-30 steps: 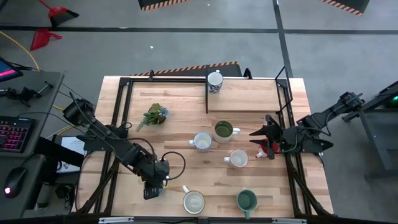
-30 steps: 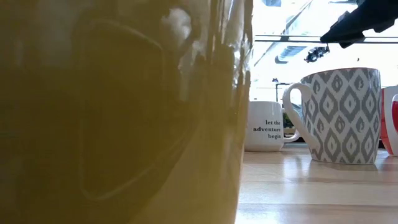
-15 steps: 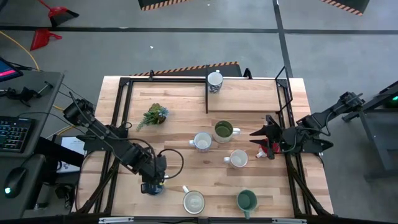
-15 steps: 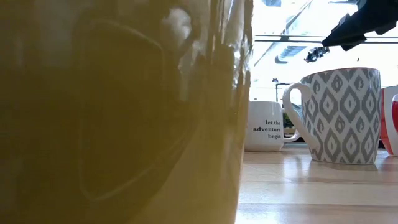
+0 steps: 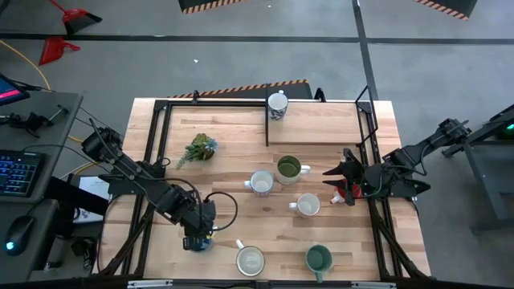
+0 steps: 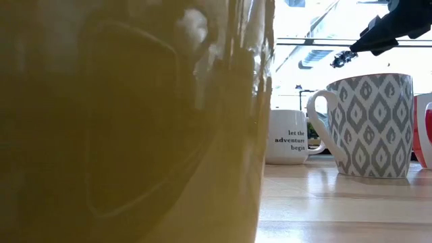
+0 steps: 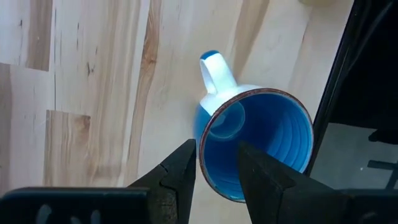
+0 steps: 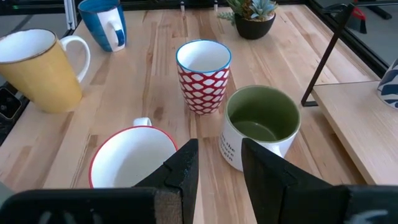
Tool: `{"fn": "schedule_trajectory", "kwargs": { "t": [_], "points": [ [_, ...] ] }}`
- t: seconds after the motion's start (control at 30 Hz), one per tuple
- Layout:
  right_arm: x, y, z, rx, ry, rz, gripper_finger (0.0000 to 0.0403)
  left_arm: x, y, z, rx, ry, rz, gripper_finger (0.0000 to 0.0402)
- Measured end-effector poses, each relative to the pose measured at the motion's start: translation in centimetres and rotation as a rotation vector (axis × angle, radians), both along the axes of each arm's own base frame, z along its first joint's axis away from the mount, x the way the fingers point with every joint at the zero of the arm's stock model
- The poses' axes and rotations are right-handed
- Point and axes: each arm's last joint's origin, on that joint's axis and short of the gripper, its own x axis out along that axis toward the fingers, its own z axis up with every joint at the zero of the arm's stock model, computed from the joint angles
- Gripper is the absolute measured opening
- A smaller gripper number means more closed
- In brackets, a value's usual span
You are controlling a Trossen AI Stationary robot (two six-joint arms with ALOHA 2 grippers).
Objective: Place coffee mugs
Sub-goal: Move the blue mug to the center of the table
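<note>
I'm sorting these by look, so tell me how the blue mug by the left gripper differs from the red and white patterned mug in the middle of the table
The blue mug is blue inside and blue and white outside; the red patterned mug is white inside with a red-and-white lattice outside. The blue mug stands at the table's left front edge under the left gripper, whose fingers straddle its rim; the red patterned mug stands mid-table among other mugs, with no gripper on it. Both stand upright and look empty.

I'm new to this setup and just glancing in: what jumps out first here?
A huge yellow mug fills the low view, right against the camera. At the table's front left, the left hand straddles the rim of a blue mug. More mugs cluster mid-table, where the right hand hovers above a red-rimmed mug.
</note>
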Motion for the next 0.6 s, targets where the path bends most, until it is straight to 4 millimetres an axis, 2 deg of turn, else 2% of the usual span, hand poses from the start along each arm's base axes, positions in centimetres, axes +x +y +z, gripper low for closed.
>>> {"fn": "schedule_trajectory", "kwargs": {
  "t": [0.37, 0.6],
  "points": [
    [0.0, 0.0, 0.0, -0.001, 0.001, 0.000, 0.0103, 0.7, -0.7, -1.3, 0.018, 0.025, -0.005, 0.0106],
    [0.0, 0.0, -0.1, -0.005, 0.009, 0.000, 0.0103, 1.4, -1.4, -3.3, 0.059, 0.081, -0.014, 0.0106]
  ]
}}
